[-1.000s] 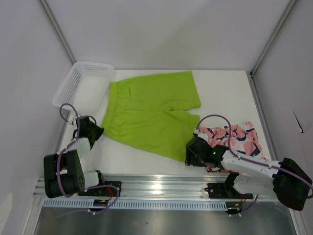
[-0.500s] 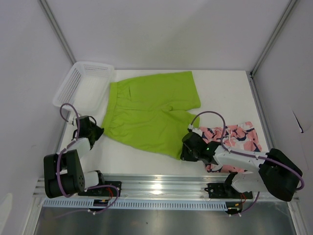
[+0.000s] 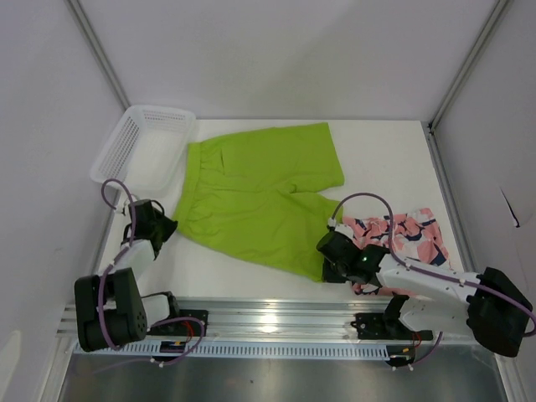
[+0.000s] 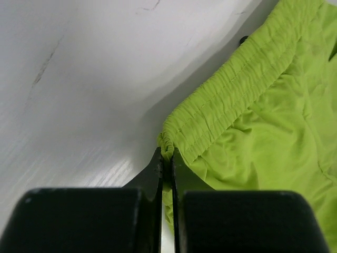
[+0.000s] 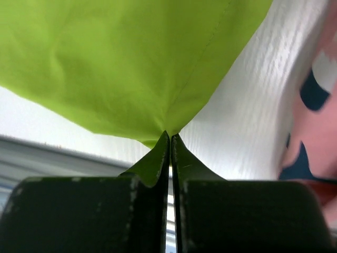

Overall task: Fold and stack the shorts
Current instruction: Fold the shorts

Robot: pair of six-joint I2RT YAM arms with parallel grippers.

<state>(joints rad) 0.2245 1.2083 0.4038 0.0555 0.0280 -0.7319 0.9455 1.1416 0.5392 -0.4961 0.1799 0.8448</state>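
Note:
The lime green shorts (image 3: 255,193) lie spread flat in the middle of the table. My left gripper (image 3: 167,224) is shut on the near-left corner of their waistband (image 4: 210,118), which bunches between the fingertips (image 4: 167,153). My right gripper (image 3: 325,270) is shut on the near hem corner of the right leg; the green cloth (image 5: 121,63) pulls to a point between the jaws (image 5: 169,136). The pink shorts with navy-and-white print (image 3: 410,234) lie bunched at the right, partly under the right arm, and show at the right edge (image 5: 316,121) of the right wrist view.
A white mesh basket (image 3: 142,146) stands at the back left, touching the green shorts' waistband end. The aluminium rail (image 3: 268,318) runs along the near edge. Grey walls close in on both sides.
My right gripper moved in over the near leg hem, closed on it, then drew back slightly right with the corner. The left gripper has stayed shut on the waistband.

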